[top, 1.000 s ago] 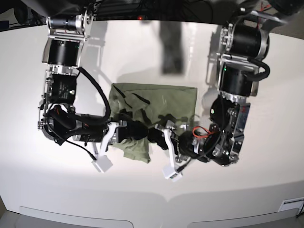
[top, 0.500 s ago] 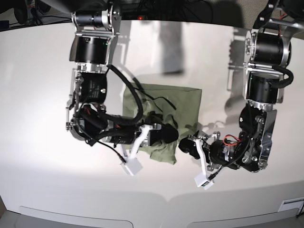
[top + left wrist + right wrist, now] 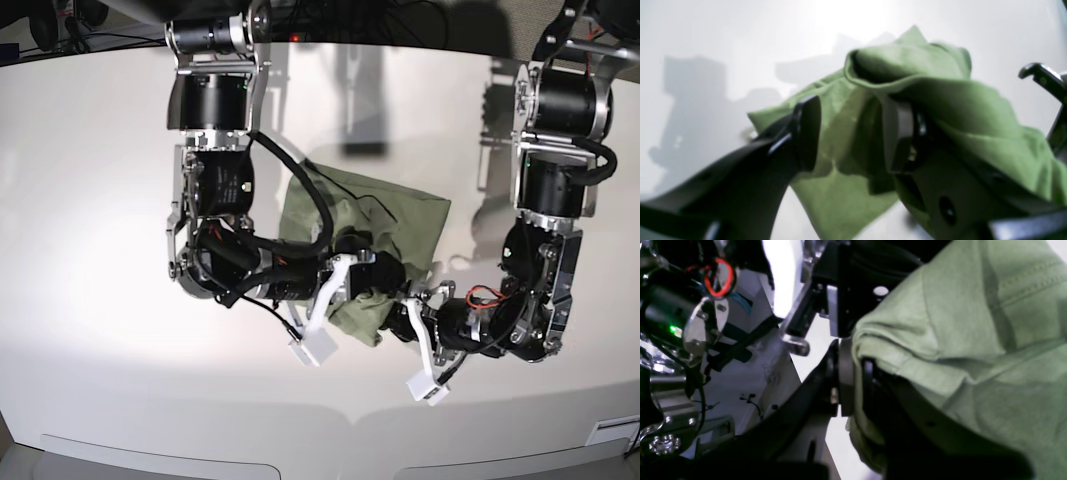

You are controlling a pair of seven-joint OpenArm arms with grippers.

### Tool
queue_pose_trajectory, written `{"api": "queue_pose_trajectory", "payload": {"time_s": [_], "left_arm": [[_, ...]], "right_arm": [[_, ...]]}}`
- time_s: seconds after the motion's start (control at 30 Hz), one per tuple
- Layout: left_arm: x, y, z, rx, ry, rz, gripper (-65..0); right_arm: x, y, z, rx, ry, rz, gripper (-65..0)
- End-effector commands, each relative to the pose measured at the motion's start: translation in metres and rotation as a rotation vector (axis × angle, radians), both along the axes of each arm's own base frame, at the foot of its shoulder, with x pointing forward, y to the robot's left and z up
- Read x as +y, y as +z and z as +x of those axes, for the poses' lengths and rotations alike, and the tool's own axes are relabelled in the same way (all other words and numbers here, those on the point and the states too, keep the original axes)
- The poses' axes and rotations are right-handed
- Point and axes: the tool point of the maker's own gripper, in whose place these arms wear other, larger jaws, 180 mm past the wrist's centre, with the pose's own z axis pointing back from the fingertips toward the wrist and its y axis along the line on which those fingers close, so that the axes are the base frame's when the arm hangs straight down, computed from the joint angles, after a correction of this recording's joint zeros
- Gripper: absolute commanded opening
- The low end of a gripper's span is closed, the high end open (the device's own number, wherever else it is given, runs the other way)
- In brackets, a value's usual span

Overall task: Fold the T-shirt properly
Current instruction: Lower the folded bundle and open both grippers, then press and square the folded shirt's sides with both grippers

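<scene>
The sage-green T-shirt [image 3: 372, 215] lies bunched and partly folded at the middle of the white table [image 3: 90, 260]. My right gripper [image 3: 376, 276], on the arm at the left of the base view, is shut on a thick fold of the shirt's near edge; the right wrist view shows the cloth [image 3: 973, 323] pinched between its jaws [image 3: 855, 383]. My left gripper [image 3: 402, 318] sits at the shirt's near right corner. In the left wrist view it [image 3: 850, 133] is open, with the shirt [image 3: 940, 100] draped over one finger and nothing clamped between the jaws.
Both forearms cross low over the table's near half, close together. White tags hang from each wrist, one [image 3: 318, 348] below the right gripper and one [image 3: 424, 388] below the left gripper. The table's front edge [image 3: 330, 428] runs just below them.
The right gripper has moved right with the shirt in its grasp, so the whole shirt shifted right and bunched up more. The left gripper stayed near the near right corner, now under the cloth.
</scene>
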Motion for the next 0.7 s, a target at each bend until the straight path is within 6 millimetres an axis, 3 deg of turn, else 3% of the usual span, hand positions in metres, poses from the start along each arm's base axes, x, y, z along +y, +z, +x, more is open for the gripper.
{"api": "queue_pose_trajectory", "payload": {"time_s": [0.0,0.2,0.43,0.67], "left_arm": [[0.009,0.024,0.021,-0.093,0.029,-0.001,-35.4],[0.056,0.040,0.056,-0.311,0.123,0.126,-35.4],[0.101,0.058,0.070,-0.357,0.171,0.212,-35.4],[0.113,0.054,0.067,-0.335,0.181,0.238,-35.4]], "right_arm": [[0.005,0.021,0.009,-0.058,-0.008,0.044,-65.0],[0.004,0.015,0.008,-0.050,-0.029,0.045,-65.0],[0.004,0.017,0.010,-0.059,-0.048,0.065,-65.0],[0.008,0.023,0.012,-0.078,-0.055,0.093,-65.0]]}}
